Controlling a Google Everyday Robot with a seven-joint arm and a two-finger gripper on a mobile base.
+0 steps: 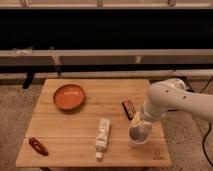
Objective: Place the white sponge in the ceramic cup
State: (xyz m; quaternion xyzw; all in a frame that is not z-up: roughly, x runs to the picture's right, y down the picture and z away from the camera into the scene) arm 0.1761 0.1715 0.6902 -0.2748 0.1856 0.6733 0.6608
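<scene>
The ceramic cup (138, 136), small, white and round, stands on the wooden table (60, 130) near its front right. My gripper (141, 123) hangs straight down from the white arm (170, 100) and hovers over the cup's mouth, covering a small part of it. The white sponge is hidden: I cannot pick it out at the gripper or inside the cup.
An orange-red bowl (69, 96) sits at the table's back left. A long white tube (103, 135) lies left of the cup. A dark bar (129, 108) lies just behind the cup, and a red object (38, 146) rests at the front left corner.
</scene>
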